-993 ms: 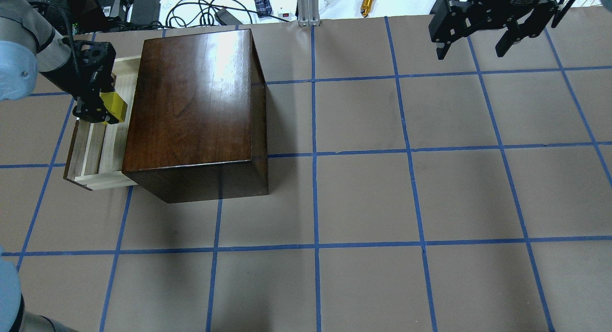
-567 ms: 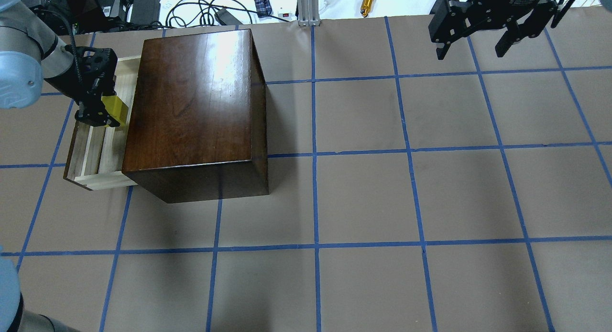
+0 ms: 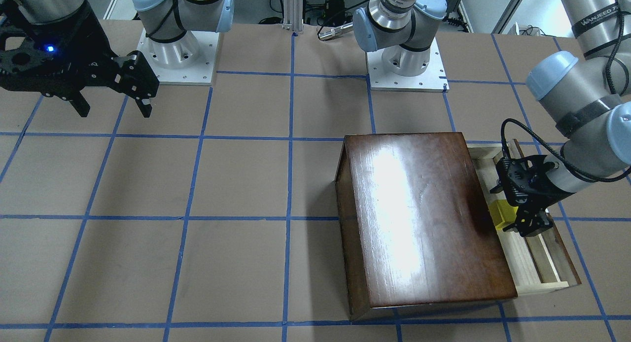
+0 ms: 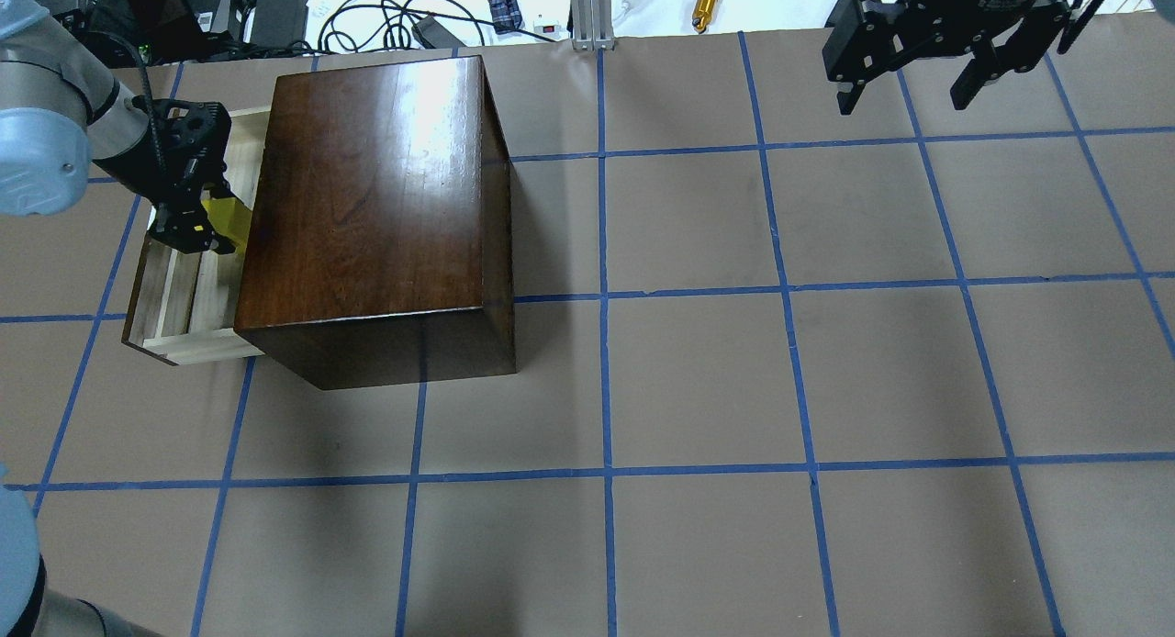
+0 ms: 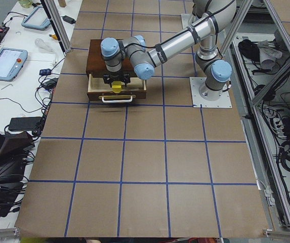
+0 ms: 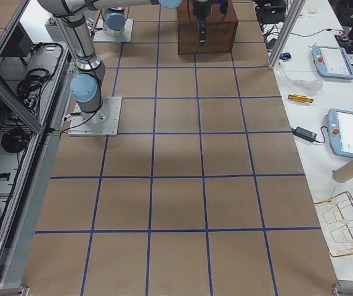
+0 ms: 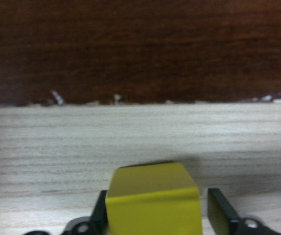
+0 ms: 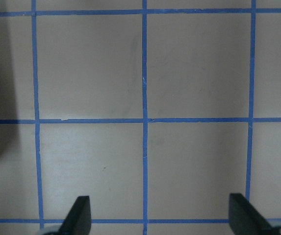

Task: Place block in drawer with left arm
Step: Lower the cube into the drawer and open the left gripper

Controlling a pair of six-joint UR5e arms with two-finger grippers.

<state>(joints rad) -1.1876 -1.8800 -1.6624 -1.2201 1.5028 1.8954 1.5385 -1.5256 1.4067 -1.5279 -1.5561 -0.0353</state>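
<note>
The yellow block (image 4: 229,220) sits between the fingers of my left gripper (image 4: 195,237), low inside the open drawer (image 4: 180,299) of the dark-brown wooden box (image 4: 367,187). In the left wrist view the block (image 7: 152,200) fills the space between the black fingers (image 7: 218,218), just above the pale drawer floor (image 7: 130,137) and close to the box's dark front. The front-facing view shows the block (image 3: 502,216) beside the left gripper (image 3: 527,224), over the drawer (image 3: 538,263). My right gripper (image 4: 909,91) is open and empty, high over the far right of the table.
The box (image 3: 424,219) stands on brown paper with a blue tape grid. The drawer's dark front panel (image 3: 567,256) sticks out on the box's left side. Cables and gear (image 4: 275,13) lie beyond the table's far edge.
My left gripper has gone down into the drawer with the block and a little toward the box. The right arm has not moved.
</note>
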